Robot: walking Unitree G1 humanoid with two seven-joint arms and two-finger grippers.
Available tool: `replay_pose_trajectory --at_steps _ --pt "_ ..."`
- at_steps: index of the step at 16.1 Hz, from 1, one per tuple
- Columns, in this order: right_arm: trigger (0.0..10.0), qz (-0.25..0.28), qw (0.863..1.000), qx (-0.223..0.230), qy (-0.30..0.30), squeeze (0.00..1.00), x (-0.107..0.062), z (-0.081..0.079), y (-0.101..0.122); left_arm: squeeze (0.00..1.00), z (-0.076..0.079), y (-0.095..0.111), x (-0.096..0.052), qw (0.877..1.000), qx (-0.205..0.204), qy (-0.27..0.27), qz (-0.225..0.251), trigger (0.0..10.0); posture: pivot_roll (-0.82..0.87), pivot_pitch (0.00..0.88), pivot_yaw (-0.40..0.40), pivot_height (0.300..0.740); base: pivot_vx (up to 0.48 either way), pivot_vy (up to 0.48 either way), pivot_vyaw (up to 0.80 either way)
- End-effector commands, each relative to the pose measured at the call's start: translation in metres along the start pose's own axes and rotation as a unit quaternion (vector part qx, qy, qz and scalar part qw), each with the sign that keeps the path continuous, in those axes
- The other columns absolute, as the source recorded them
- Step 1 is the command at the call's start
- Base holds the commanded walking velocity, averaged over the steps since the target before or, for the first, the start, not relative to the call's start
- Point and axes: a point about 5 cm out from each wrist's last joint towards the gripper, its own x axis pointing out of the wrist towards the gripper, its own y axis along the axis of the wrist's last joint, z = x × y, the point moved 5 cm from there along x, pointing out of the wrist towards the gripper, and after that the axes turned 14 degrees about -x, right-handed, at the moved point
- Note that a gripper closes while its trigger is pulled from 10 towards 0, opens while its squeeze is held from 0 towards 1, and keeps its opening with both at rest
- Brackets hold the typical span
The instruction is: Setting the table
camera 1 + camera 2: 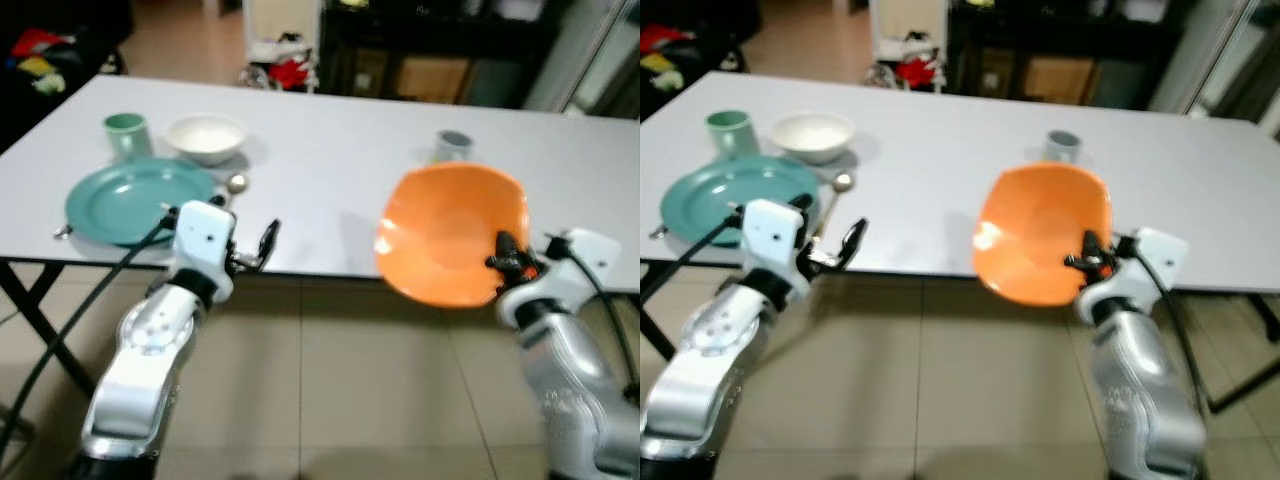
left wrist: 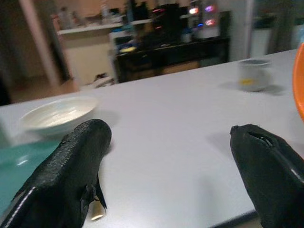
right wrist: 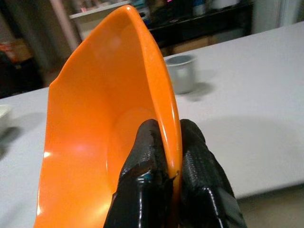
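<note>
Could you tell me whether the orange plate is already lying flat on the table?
No, the orange plate is held tilted on edge, its rim pinched in the right gripper at the near edge of the white table.

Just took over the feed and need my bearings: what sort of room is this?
Probably a dining area in a home: a long white table on a tiled floor, laid with a teal plate and white bowl, and a dark shelf unit behind.

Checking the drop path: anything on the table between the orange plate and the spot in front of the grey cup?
Nothing visible. The right tool holds the orange plate tilted at the table edge; the grey cup stands behind it, with bare tabletop between.
</note>
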Motion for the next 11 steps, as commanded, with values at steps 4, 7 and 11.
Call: replay_pose_trajectory --at_steps 4,7,11 --pt "10.0 0.033 0.999 -0.006 -0.001 0.0 -0.0003 0.0055 0.0174 0.0 0.0056 0.0018 0.0023 1.0 -0.007 -0.008 0.005 10.0 0.0 0.0 -0.07 0.74 0.33 0.0 0.0" --pt "10.0 0.035 0.999 -0.005 -0.003 0.0 0.0008 0.0061 0.0181 0.0 0.0058 0.0014 0.0015 1.0 -0.008 -0.009 0.004 10.0 0.0 0.0 -0.072 0.74 0.331 0.0 0.0" --pt "10.0 0.034 0.999 -0.001 -0.003 0.0 0.0004 0.0063 0.0178 0.0 0.0078 0.0011 0.0017 1.0 -0.008 -0.011 0.004 10.0 0.0 0.0 -0.075 0.74 0.336 0.0 0.0"
